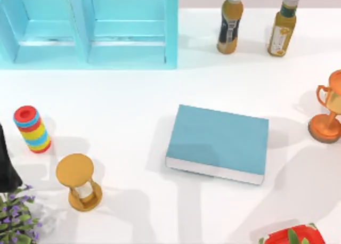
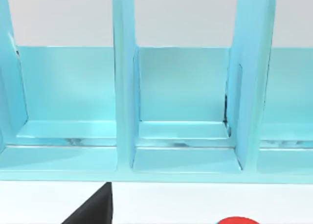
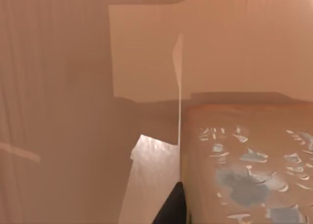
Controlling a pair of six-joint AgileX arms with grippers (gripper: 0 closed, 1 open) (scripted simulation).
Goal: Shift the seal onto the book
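**Seal close at right wrist, book bare at table centre**

Seal (image 3: 244, 185) seen hard up against the right wrist camera: tan-brown sides, 1 face mottled with blue-grey flecks. Place on the table: cannot tell. Dark sliver of right gripper (image 3: 171, 207) just beside that face; grip state: cannot tell.

Book (image 1: 218, 140) lying flat mid-table, teal cover up, white page edges toward the near side. Trophy (image 1: 327, 113) at the right edge, 2 bottles (image 1: 230, 21) at the back, hourglass (image 1: 79, 181) and striped cylinder (image 1: 32, 129) on the left.

Left gripper (image 2: 93, 212) parked facing the turquoise shelf (image 2: 186, 106); grip state: cannot tell.
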